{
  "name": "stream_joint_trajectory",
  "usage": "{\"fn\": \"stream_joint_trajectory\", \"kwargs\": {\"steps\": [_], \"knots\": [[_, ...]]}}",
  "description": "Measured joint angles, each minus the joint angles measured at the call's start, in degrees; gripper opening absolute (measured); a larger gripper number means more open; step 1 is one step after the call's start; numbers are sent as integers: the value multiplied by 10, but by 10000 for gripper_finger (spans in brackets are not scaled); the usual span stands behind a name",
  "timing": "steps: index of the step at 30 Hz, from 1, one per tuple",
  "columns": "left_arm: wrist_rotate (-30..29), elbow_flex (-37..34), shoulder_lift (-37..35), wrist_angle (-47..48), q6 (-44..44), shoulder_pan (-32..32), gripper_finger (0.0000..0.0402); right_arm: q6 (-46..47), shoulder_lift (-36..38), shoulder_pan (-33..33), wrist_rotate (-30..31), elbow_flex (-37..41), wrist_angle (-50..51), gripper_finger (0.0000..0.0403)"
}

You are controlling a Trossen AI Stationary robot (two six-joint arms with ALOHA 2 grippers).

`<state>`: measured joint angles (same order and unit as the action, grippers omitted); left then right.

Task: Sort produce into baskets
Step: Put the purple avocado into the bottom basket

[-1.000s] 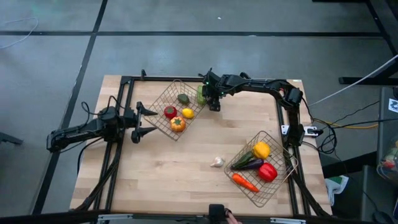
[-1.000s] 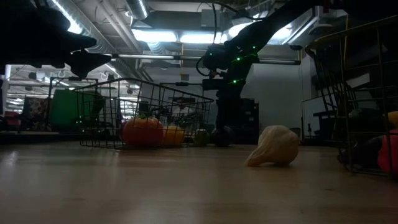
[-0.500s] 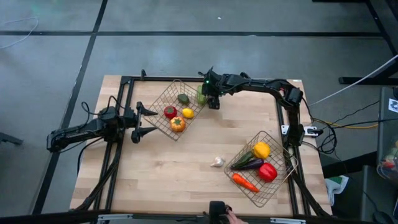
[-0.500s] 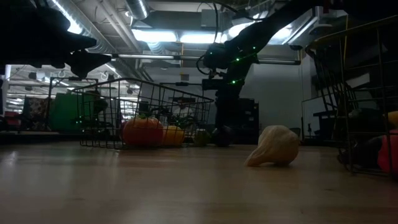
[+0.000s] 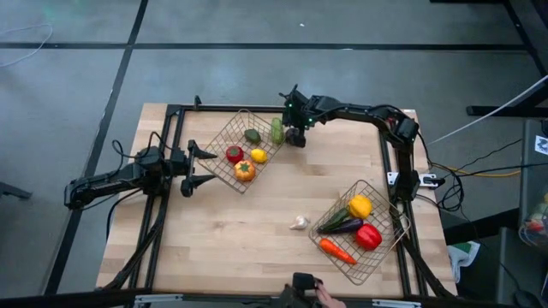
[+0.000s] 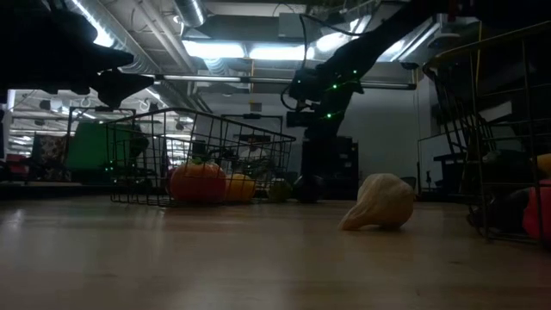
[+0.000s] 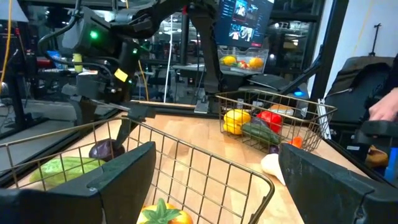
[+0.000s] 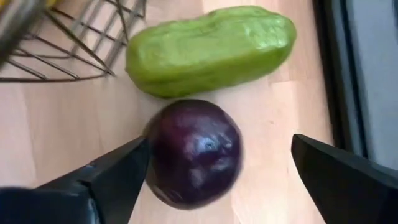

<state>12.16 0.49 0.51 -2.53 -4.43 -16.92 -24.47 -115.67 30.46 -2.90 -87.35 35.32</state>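
Grey floor surrounds the wooden tabletop (image 5: 257,248) in the high view. One basket (image 5: 246,150) sits upper centre, the other basket (image 5: 360,233) lower right, garlic (image 5: 298,223) loose between them. At upper centre the right gripper (image 5: 295,137) hangs over the purple onion (image 5: 296,139), beside the cucumber (image 5: 276,130). The left gripper (image 5: 201,167), fingers spread and empty, waits at left. In the right wrist view, spread fingers (image 8: 115,171) straddle the onion without gripping it. Closing off-centre could squirt the round onion away or nudge the cucumber.
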Motion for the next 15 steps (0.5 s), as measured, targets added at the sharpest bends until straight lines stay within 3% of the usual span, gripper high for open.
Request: {"fn": "stream_joint_trajectory", "kwargs": {"steps": [15], "knots": [[0, 0, 0, 0, 3, 0, 335, 23, -50, 3, -27, 0, 10, 387]]}}
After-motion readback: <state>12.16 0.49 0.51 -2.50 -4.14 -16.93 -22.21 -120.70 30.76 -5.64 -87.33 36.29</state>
